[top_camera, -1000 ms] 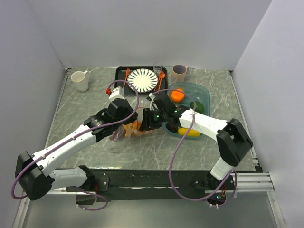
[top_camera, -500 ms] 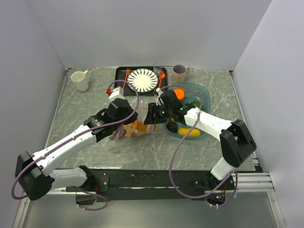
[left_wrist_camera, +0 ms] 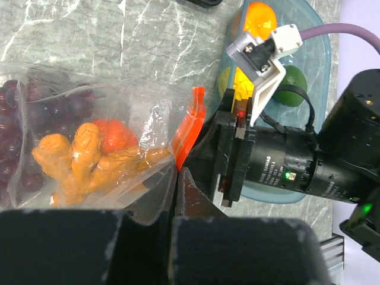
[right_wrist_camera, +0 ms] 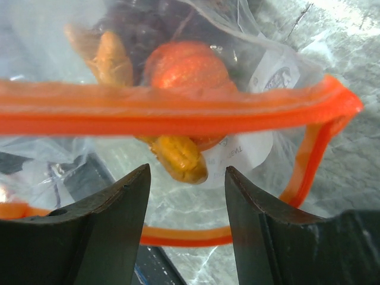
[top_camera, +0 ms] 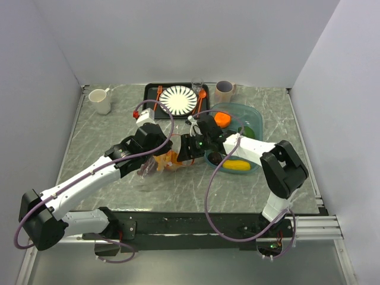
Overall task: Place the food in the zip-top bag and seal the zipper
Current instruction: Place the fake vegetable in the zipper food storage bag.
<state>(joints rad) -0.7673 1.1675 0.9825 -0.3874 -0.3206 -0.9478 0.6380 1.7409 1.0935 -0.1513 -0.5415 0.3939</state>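
Left hand (left_wrist_camera: 177, 178): fingers pressed together, pinching the zip-top bag (left_wrist_camera: 89, 113) at the near corner of its mouth, where the zipper (left_wrist_camera: 189, 127) ran down to the fingertips. The bag lay on the tabletop (top_camera: 107, 124), bulging away to the left of that hand in its wrist view.

Right hand (right_wrist_camera: 187, 178): fingers spread, nothing between them. It faced the left hand across the bag mouth, close to it. Just ahead of its fingertips the zipper's upper strip crossed the whole wrist view. The lower strip sagged beneath it, so the mouth stood open and unsealed.

Food inside the bag, beyond the right hand's fingertips: a knobbly yellow piece (right_wrist_camera: 178, 157) nearest the mouth, a round orange piece (right_wrist_camera: 187, 68) behind it, dark purple grapes (right_wrist_camera: 148, 24) deepest.

Behind the right hand, alongside its arm: a teal tub (top_camera: 254, 116) holding more food, namely an orange (top_camera: 222, 119), a green piece (top_camera: 249, 132), a long yellow piece (top_camera: 236, 165) and a dark piece (top_camera: 215, 158), kind unclear.

Well beyond both hands, at the tabletop's far edge: a black tray (top_camera: 148, 89) carrying a striped plate (top_camera: 179, 99) and orange cutlery (top_camera: 159, 94), a clear glass (top_camera: 197, 85) behind it, a cup (top_camera: 224, 91) to its right, a white mug (top_camera: 101, 101) far off to the left
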